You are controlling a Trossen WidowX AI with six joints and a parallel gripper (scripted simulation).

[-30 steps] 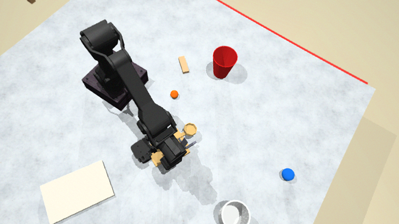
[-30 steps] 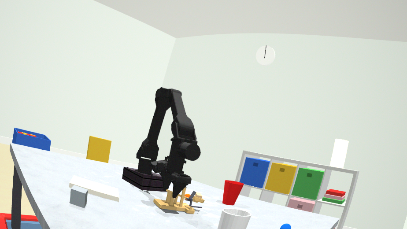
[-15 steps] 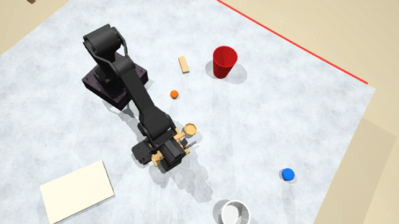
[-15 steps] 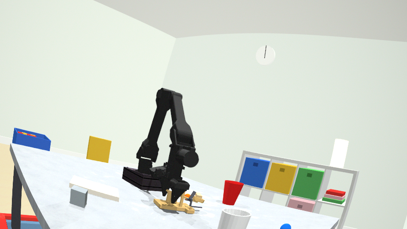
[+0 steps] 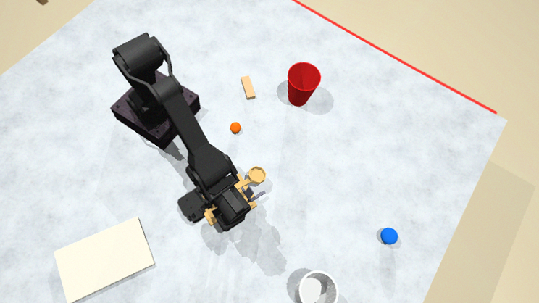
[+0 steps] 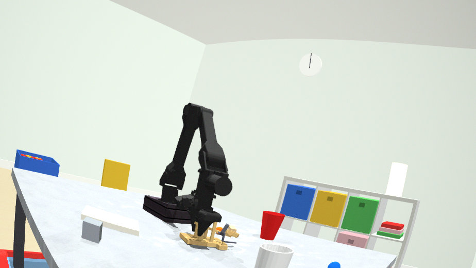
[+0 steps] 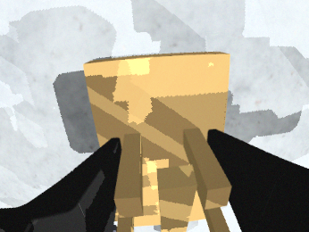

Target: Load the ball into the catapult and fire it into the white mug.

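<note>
The wooden catapult (image 5: 257, 175) (image 6: 203, 242) (image 7: 179, 80) stands on the table, its round cup towards the upper right in the top view, with no ball in it. My gripper (image 6: 199, 232) (image 7: 164, 141) points down over the frame, its fingers against the outer sides of the two uprights, shut on the catapult. The arm hides much of the frame from above. The orange ball (image 5: 235, 127) (image 6: 218, 229) lies on the table between the arm's base and the catapult's cup. The white mug (image 5: 310, 291) (image 6: 273, 258) stands upright at the lower right in the top view.
A red cup (image 5: 303, 81) (image 6: 271, 226) and a small wooden block (image 5: 248, 87) are beyond the orange ball. A blue ball (image 5: 388, 236) (image 6: 334, 265) lies beyond the mug. A cream board (image 5: 103, 259) (image 6: 109, 220) and a grey block (image 6: 91, 230) are on the other side.
</note>
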